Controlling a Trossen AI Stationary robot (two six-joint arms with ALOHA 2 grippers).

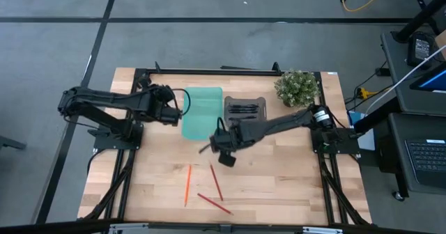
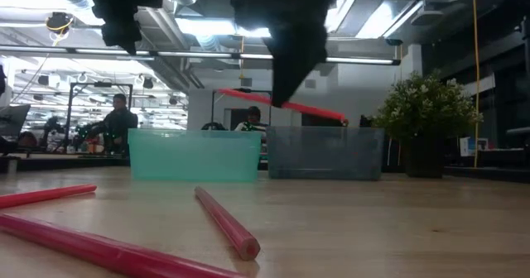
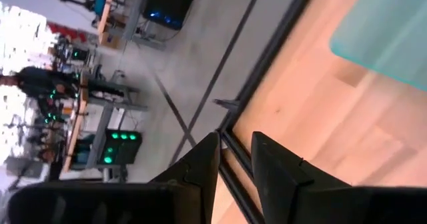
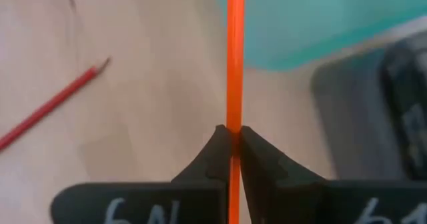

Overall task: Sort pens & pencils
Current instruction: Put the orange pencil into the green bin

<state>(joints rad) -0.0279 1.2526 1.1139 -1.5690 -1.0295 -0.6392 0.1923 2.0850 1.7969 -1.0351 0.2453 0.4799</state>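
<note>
Right tool [image 4: 230, 141] pinches an orange pencil [image 4: 235, 57] above the counter [image 1: 279, 178], mid-carry; next move likely reaches the teal bin [image 1: 202, 112] and lets go.

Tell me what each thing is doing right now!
right gripper: shut on an orange pencil, up above the table.
orange pencil: held in the air, near the teal bin.
left gripper: fingers slightly apart, holding nothing, beside the teal bin.
teal bin: looks empty.
grey bin: has black pens inside.
three pencils: lying loose on the table.
</note>
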